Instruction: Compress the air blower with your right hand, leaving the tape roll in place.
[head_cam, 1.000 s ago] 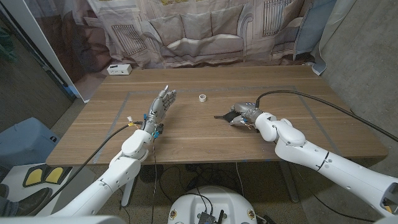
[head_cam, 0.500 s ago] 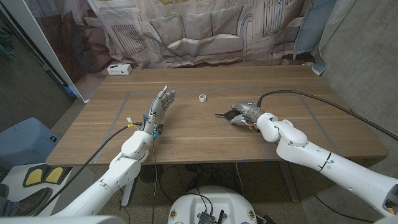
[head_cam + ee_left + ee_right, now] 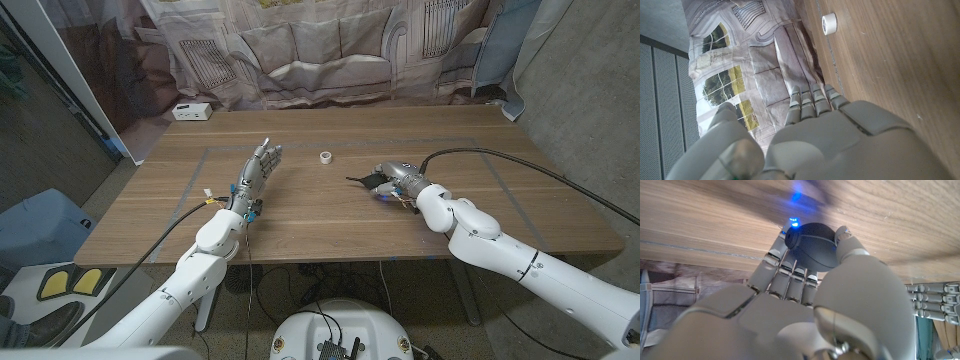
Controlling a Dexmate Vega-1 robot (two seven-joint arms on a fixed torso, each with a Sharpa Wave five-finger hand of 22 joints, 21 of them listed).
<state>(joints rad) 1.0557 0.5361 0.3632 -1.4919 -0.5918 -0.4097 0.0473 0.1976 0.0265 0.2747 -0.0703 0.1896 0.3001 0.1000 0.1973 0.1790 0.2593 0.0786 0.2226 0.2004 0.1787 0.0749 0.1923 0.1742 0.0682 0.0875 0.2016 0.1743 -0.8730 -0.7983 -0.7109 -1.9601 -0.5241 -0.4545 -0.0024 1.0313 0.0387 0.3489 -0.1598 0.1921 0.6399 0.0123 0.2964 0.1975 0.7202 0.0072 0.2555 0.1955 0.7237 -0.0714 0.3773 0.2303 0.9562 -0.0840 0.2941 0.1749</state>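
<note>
Left hand (image 3: 840,135) seen from palm side, fingers (image 3: 812,102) straight and close together, holding nothing, thumb apart. Wooden table (image 3: 890,60) beside hand. Tape roll (image 3: 829,23) white, small, on table well ahead of fingertips, apart from hand. Printed backdrop (image 3: 745,65) with sofa and window pattern hangs beyond table's far edge.

wooden table (image 3: 330,225), printed sofa backdrop (image 3: 320,50), grey wall (image 3: 590,90)
</note>
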